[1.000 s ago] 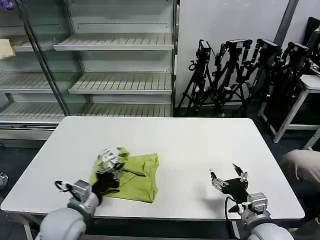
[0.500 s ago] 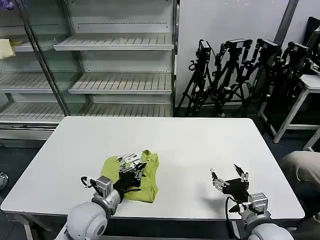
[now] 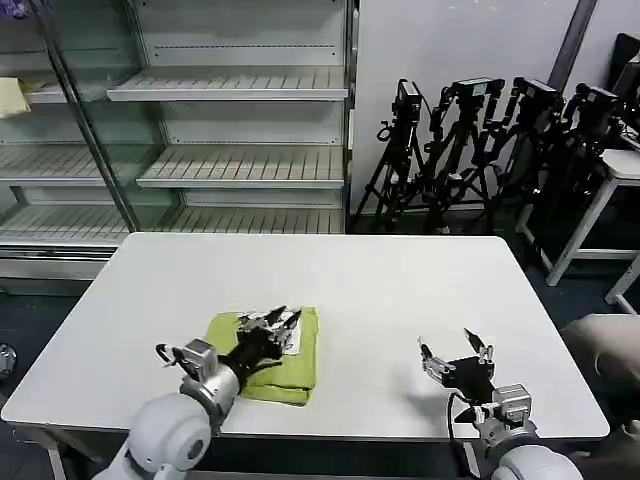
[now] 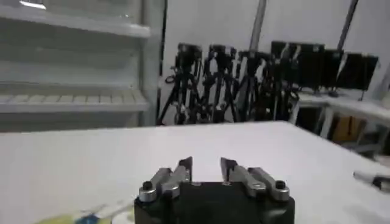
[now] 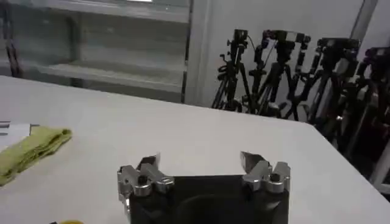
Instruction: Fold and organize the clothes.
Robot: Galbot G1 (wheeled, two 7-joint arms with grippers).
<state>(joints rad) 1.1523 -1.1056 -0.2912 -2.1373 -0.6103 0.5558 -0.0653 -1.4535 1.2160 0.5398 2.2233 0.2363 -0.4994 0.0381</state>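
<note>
The clothes are one lime yellow-green T-shirt (image 3: pixel 285 372), lying folded into a narrow flat bundle near the front left of the white table (image 3: pixel 400 275). My left gripper (image 3: pixel 272 322) hovers well above the shirt's top layer, open, with nothing between its fingers (image 4: pixel 206 169). My right gripper (image 3: pixel 455 352) rests open above bare table at the front right, well apart from the shirt (image 5: pixel 200 163). From the right wrist view, the shirt's folded edge (image 5: pixel 30 152) lies far off to the side.
A metal shelving unit (image 3: pixel 240 165) stands behind the table at the left, with a pale cloth (image 3: pixel 12 96) on one shelf. Black tripods (image 3: pixel 480 150) crowd the back right beside a white side table (image 3: pixel 615 175). A person's knee (image 3: pixel 600 345) shows at the right edge.
My left gripper carried the shirt's left part rightward over the rest, then let go. The shirt now lies flatter and narrower. The right arm stayed still.
</note>
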